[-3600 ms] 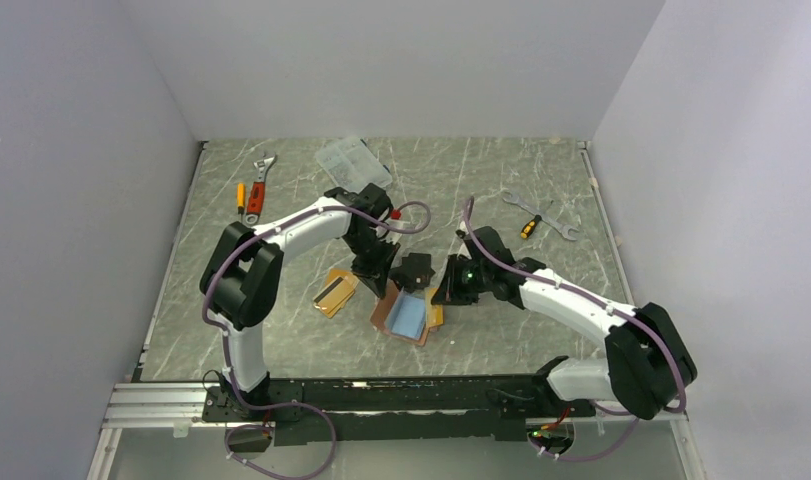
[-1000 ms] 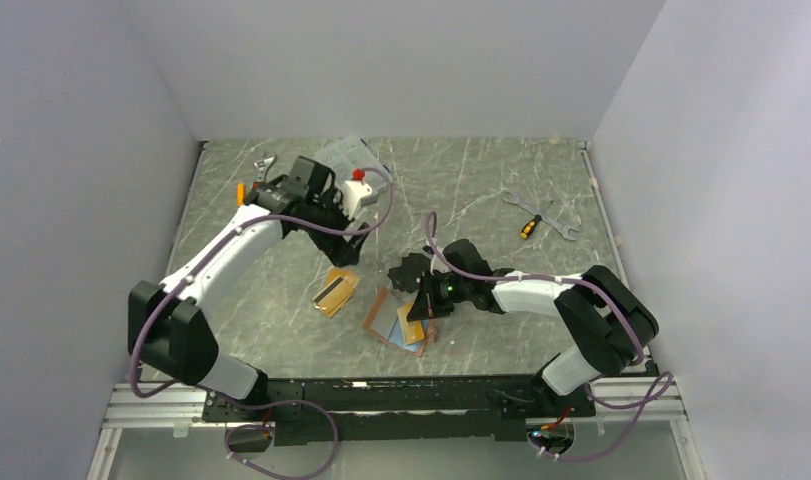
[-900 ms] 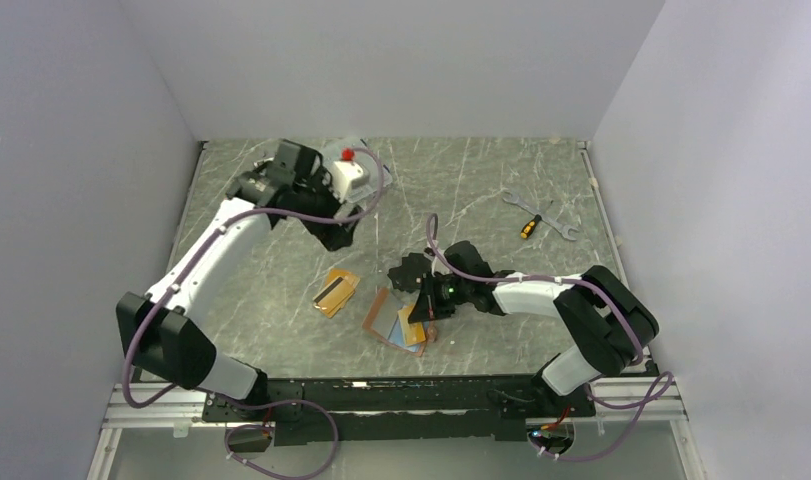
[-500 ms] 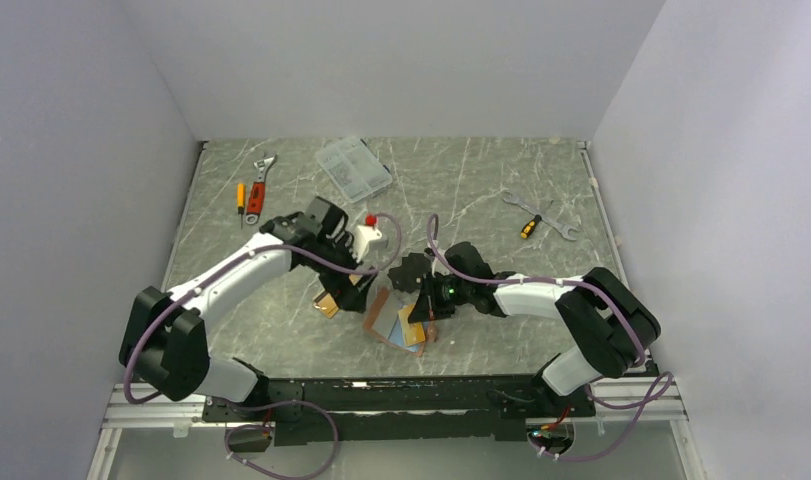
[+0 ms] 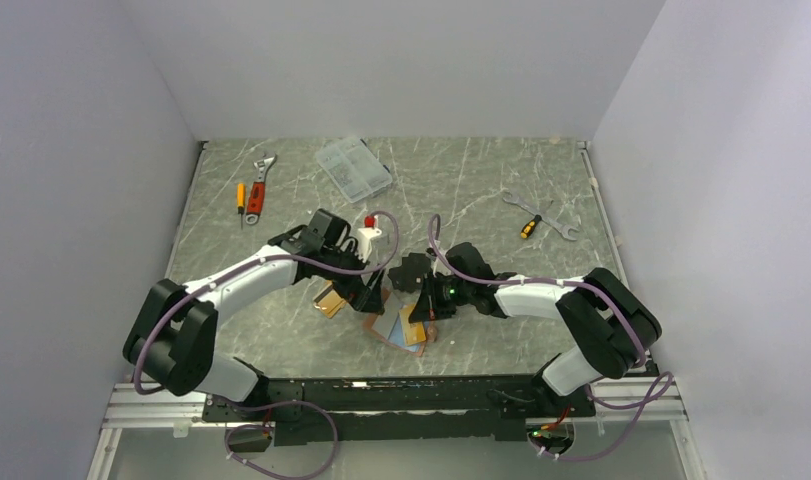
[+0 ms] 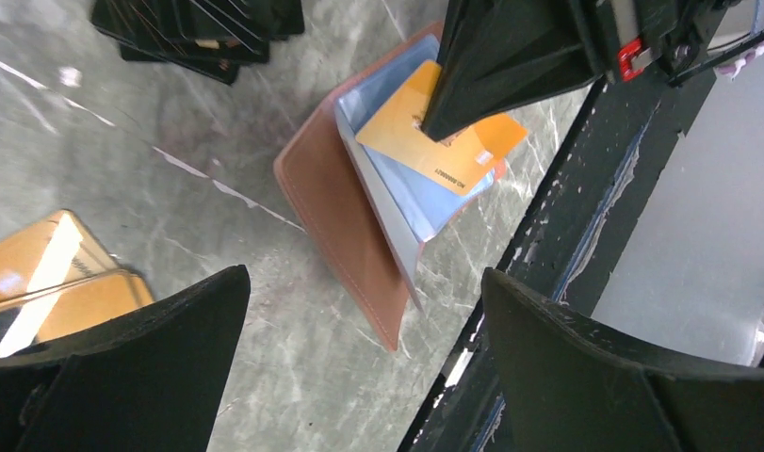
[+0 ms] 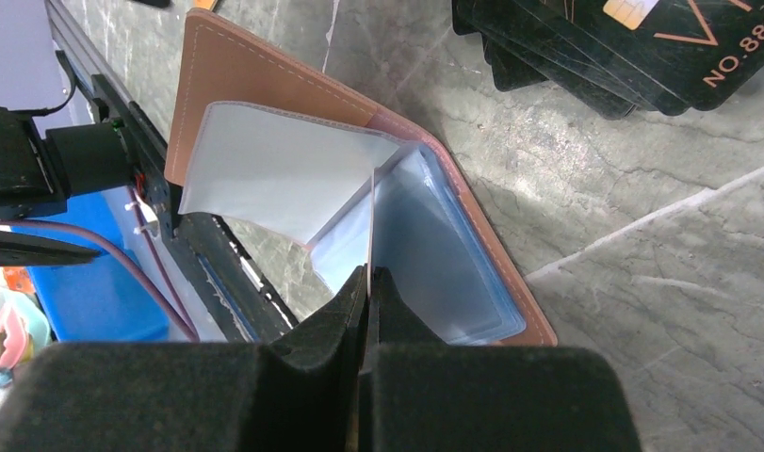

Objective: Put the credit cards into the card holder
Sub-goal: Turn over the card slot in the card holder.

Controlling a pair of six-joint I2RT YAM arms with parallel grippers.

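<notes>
The card holder [image 5: 386, 322] lies open near the table's front edge, pink outside [image 6: 331, 202] and pale blue inside [image 7: 434, 254]. My right gripper [image 5: 424, 308] is shut on an orange credit card [image 6: 453, 151], which lies slanted over the blue pockets. In the right wrist view that card shows edge-on [image 7: 370, 226] ahead of the gripper [image 7: 369, 282]. My left gripper [image 6: 366, 278] hangs open over the holder's left edge with nothing between its fingers. More gold credit cards [image 5: 328, 298] lie left of the holder, partly under the left arm.
A stack of black cards [image 5: 411, 268] lies just behind the holder. A clear compartment box [image 5: 353, 168] sits at the back. A wrench and screwdriver [image 5: 256, 185] lie back left, and a spanner with a screwdriver [image 5: 541, 215] back right. The black base rail [image 6: 585, 217] runs close by the holder.
My left arm swung from the back by the clear box down to the holder's left side, and its jaws opened wide. The right gripper moved lower with the card.
</notes>
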